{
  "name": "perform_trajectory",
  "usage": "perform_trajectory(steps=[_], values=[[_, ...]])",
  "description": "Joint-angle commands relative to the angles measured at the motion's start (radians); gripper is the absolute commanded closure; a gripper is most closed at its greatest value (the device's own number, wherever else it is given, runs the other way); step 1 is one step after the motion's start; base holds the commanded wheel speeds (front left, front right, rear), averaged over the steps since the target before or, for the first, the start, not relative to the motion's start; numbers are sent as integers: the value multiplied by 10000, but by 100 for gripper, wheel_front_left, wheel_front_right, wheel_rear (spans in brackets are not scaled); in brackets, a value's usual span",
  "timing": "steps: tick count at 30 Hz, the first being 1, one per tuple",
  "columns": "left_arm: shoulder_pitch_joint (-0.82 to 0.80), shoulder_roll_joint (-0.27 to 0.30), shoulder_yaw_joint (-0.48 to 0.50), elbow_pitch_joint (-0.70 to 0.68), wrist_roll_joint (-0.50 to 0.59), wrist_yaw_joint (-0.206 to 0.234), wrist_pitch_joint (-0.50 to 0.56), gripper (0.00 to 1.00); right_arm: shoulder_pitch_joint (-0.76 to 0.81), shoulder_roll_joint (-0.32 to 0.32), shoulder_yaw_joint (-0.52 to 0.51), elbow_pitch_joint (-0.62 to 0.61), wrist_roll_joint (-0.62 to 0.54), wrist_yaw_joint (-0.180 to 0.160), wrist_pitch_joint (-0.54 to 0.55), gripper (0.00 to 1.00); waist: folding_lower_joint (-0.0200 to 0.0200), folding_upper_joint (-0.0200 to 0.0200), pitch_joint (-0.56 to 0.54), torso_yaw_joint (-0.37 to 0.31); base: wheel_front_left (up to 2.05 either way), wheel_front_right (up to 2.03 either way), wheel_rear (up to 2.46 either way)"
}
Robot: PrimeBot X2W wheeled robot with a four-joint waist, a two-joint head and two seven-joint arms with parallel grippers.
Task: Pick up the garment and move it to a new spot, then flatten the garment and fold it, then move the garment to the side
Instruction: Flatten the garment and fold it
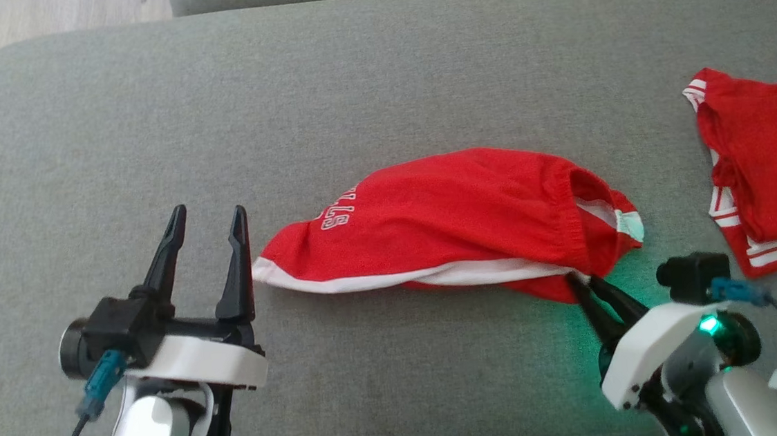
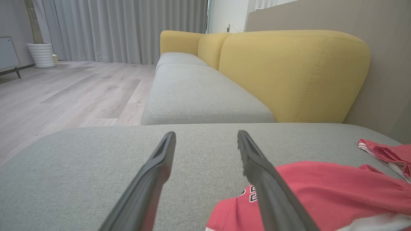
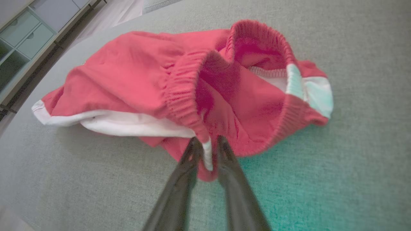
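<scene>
Between the fingers of the narrow right gripper (image 3: 207, 142) sits the waistband of the red shorts (image 1: 444, 213); pinched or loose, I cannot tell. Beside the wide left gripper (image 1: 210, 218) lies the hem. Flattening step, I think: pull both ends apart.

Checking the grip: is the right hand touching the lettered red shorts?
Touching. In the right wrist view the right hand pinches the waistband edge of the shorts between its fingers.

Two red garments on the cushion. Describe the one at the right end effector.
On the grey sofa cushion, look mid-front for the red shorts, their edge at the right end effector. Unlike the striped red garment far right, they show white lettering.
</scene>
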Motion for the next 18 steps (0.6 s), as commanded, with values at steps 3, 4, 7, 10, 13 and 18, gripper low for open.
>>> perform_trajectory(steps=[3,4,7,10,13,18], values=[[-302,111,480,-264,154,-24,-122,0,172,-68,312,-595,100,67,93,0,0,-1,-88,-115,0,0,0],[-273,118,492,-257,165,-26,-122,0,261,-80,343,-696,107,67,133,0,0,-1,-127,-152,0,0,0],[-196,125,514,-229,188,-25,-122,0,517,-173,499,-1210,128,67,102,0,0,-1,-231,-234,0,0,0],[-107,125,547,-203,204,11,-122,0,712,-278,439,-1898,-86,67,-250,0,0,-1,-359,-327,0,0,0],[15,122,610,-159,207,102,-122,0,801,-212,137,-2589,-438,67,-855,0,0,-1,-496,-426,0,0,0],[262,101,662,-68,181,245,-122,0,763,14,-408,-3411,-1187,67,-1884,0,0,-1,-781,-530,0,0,0]])
